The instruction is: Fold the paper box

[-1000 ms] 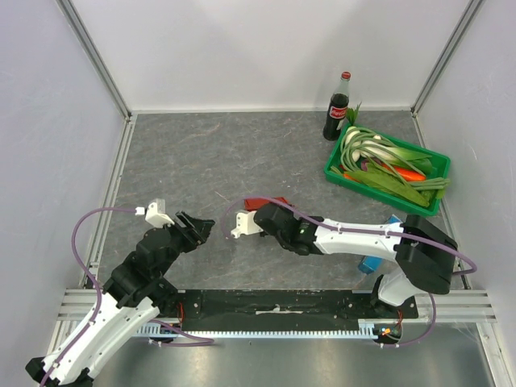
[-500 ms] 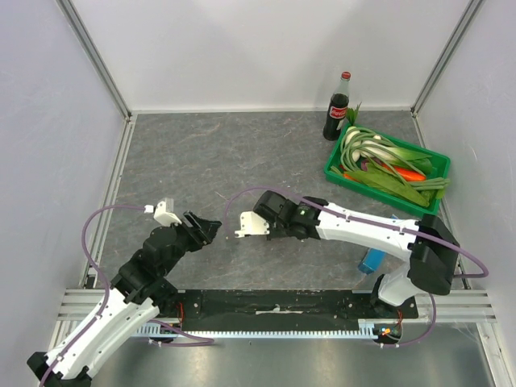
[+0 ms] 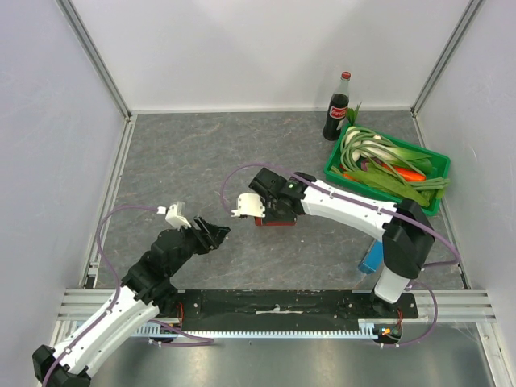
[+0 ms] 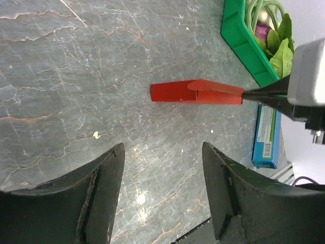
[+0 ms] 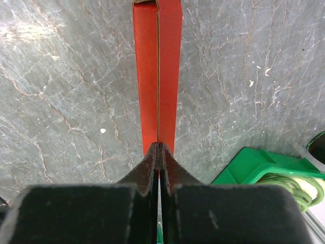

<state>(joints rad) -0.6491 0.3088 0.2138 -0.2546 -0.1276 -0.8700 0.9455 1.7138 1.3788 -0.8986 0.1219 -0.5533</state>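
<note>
The paper box [image 3: 279, 220] is bright red thin cardboard, folded flat into a narrow strip, near the middle of the table. My right gripper [image 3: 270, 213] is shut on one end of it. In the right wrist view the jaws [image 5: 159, 148] pinch the strip's edge and the paper box [image 5: 157, 76] runs straight away from them. In the left wrist view the paper box [image 4: 195, 92] stands on its edge on the table with the right fingertips [image 4: 256, 94] at its right end. My left gripper [image 3: 216, 234] is open and empty, to the left of the box and apart from it [image 4: 162, 152].
A green crate [image 3: 334, 172] of leeks and vegetables stands at the back right, with a cola bottle [image 3: 337, 109] behind it. A narrow blue box [image 3: 372, 256] lies by the right arm's base; it also shows in the left wrist view [image 4: 265, 134].
My right gripper has turned nearly in place with the red box in it. My left gripper has shifted right and slightly nearer, staying open.
</note>
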